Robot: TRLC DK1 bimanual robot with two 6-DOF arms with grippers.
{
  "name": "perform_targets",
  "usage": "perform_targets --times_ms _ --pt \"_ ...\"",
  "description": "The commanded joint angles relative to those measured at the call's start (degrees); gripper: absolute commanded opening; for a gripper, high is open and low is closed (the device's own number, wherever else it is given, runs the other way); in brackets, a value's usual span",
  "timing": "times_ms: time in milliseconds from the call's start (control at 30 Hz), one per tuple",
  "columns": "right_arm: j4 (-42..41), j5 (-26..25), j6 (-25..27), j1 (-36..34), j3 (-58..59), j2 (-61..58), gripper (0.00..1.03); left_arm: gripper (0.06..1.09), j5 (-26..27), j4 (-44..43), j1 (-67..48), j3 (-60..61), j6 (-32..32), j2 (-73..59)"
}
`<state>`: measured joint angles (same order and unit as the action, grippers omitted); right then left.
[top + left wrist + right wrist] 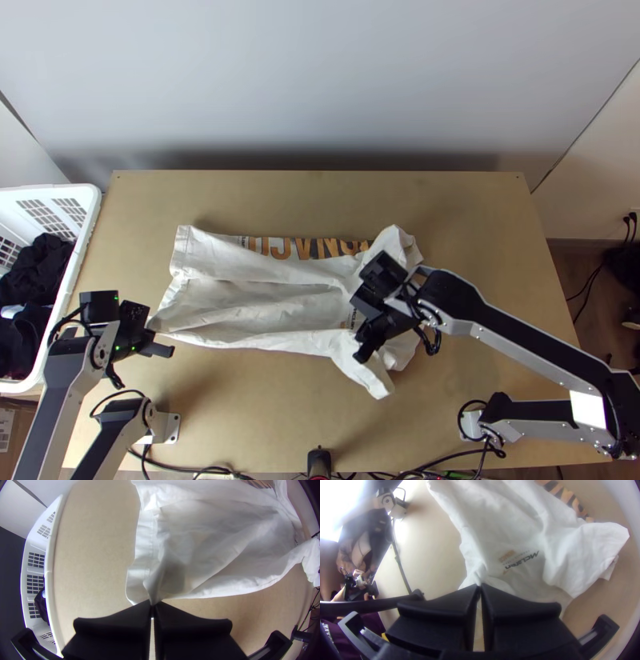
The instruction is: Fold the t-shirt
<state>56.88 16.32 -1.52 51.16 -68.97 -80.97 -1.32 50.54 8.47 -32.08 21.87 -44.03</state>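
Observation:
The white t-shirt (264, 300) lies loosely folded and wrinkled across the table, with part of its orange-and-black lettering along the far edge. At its near left corner is my left gripper (152, 334); in the left wrist view the left gripper (153, 604) is shut, pinching a bit of hem of the shirt (206, 543). My right gripper (370, 330) is over the shirt's right part, where a sleeve sticks out toward the near edge. In the right wrist view the right gripper (480, 586) is shut on a gathered bit of the shirt (506, 523), beside a small chest print.
A white laundry basket (90, 232) with dark clothes (36, 272) stands at the left table edge. Bare wood of the table (472, 216) surrounds the shirt. Cables and a small black device (318, 462) are at the near edge. A person's hands show in the right wrist view.

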Motion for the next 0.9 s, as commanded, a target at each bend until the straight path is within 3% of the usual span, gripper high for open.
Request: perform_targets --times_ms 0,367,867 --pt "0.8 -0.1 0.1 -3.4 -2.0 1.0 0.03 0.09 -0.1 2.6 0.2 -1.1 -0.2 1.7" --pt "0.8 -0.1 0.7 -6.9 -4.0 1.4 0.03 0.09 1.7 4.5 -2.9 -6.8 -2.5 3.7" --pt "0.7 -0.1 2.0 -12.8 -10.8 -5.1 0.03 0.09 1.6 -4.0 -5.1 -12.7 -2.8 -9.3"
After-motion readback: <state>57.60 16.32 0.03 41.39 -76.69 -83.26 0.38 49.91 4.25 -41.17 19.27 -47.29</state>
